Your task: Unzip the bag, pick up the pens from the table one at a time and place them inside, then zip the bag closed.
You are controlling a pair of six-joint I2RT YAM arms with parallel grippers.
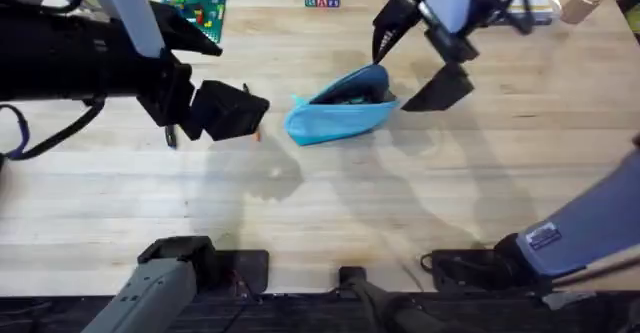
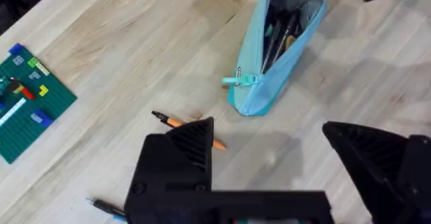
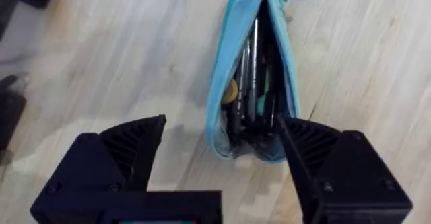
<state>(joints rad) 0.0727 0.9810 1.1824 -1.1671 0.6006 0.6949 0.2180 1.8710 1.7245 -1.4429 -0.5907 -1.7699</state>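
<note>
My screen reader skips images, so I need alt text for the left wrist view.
An unzipped light blue bag lies on the wooden table, pens visible inside. An orange pen lies just beyond the open left pincer; a green brick plate sits aside.

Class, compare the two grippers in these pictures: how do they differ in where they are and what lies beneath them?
The left gripper hovers left of the bag, above the orange pen lying on the table; the right gripper hovers at the bag's far right end. The left gripper is over a loose pen, the right gripper over the unzipped pouch already holding pens. Both are black, open and holding nothing.
</note>
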